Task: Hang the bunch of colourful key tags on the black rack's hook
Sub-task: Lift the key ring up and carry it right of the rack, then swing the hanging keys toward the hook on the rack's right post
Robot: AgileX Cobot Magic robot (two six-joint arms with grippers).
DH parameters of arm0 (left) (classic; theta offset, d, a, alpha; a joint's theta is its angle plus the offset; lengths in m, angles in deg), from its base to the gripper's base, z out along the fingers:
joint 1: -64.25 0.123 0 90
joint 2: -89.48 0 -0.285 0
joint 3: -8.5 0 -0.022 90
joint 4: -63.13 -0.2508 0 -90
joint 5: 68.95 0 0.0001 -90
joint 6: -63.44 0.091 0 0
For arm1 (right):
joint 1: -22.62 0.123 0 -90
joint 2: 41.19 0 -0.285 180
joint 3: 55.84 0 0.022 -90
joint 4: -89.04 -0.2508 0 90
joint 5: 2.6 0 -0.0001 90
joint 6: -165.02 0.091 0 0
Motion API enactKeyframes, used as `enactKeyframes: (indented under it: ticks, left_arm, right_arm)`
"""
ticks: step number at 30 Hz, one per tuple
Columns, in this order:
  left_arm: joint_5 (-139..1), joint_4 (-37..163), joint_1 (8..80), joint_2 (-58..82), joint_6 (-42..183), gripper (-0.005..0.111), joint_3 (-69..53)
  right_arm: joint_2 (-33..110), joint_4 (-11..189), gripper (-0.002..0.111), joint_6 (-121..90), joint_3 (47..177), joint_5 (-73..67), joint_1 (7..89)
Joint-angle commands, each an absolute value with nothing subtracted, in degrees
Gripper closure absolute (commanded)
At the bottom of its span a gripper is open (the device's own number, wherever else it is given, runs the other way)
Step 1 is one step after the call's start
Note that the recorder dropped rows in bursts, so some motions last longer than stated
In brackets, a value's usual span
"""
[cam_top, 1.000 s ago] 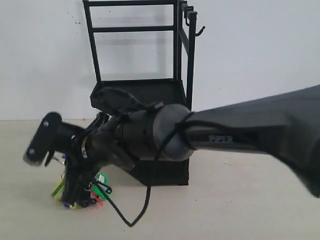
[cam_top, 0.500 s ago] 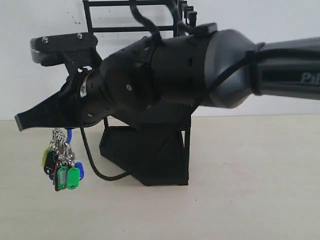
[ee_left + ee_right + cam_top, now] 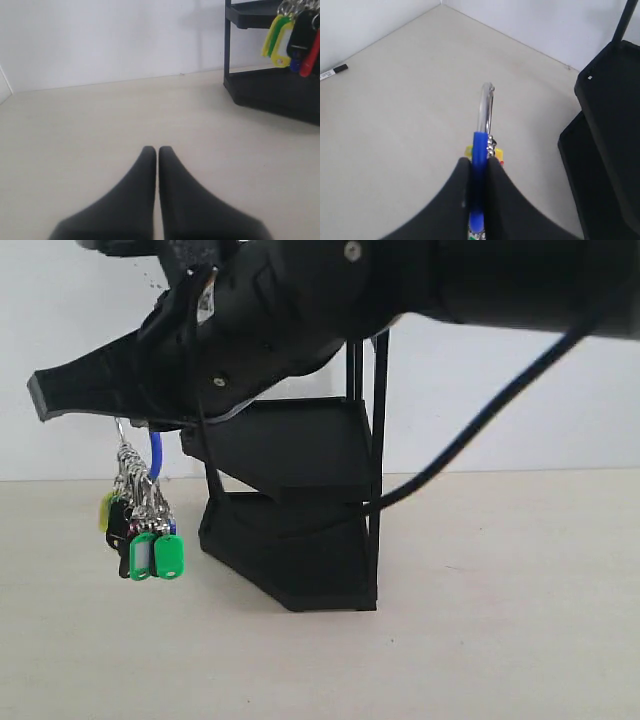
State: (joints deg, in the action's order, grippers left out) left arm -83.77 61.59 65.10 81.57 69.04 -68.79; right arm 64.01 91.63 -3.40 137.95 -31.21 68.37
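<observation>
Now the right claw (image 3: 479, 161), pinched shut on the blue loop (image 3: 155, 455), has hoisted the colourful key tag bunch (image 3: 145, 535) higher; it dangles below, ready for the black rack (image 3: 300, 560).

The bench (image 3: 500, 640) is a smooth, pale beige surface that meets a white wall. 1 black rack (image 3: 300, 570) stands directly on it with its base flat on the bench, rising higher than the right gripper (image 3: 479, 162) and near it to one side. It stands well ahead of the left gripper (image 3: 157, 150), off to one side. 1 small black-and-white marker (image 3: 332, 71) lies flat on the bench, well apart from the right gripper, close to the wall.
</observation>
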Motion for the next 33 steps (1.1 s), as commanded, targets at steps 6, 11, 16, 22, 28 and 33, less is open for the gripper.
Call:
enactKeyframes:
  ticks: [6,11,16,22,28,33]
  left_arm:
    - [-83.5,61.8,65.0,81.7,69.0,0.102,-68.7]
    - [-83.5,61.8,65.0,81.7,69.0,0.102,-68.7]
    - [-83.5,61.8,65.0,81.7,69.0,0.102,-68.7]
    - [-83.5,61.8,65.0,81.7,69.0,0.102,-68.7]
    - [-83.5,61.8,65.0,81.7,69.0,0.102,-68.7]
    - [-83.5,61.8,65.0,81.7,69.0,0.102,-68.7]
  right_arm:
    - [46.1,91.7,0.108,-4.4,117.3,-24.2,68.3]
    - [33.6,97.2,0.108,-3.1,107.3,-24.1,68.2]
    - [24.1,123.6,0.108,18.0,102.9,-30.8,67.1]
    - [23.2,147.6,0.108,38.3,101.8,-34.8,58.9]
    - [27.7,141.0,0.108,34.1,103.2,-25.7,56.0]
    - [28.5,140.8,0.108,34.6,103.6,-25.0,55.1]
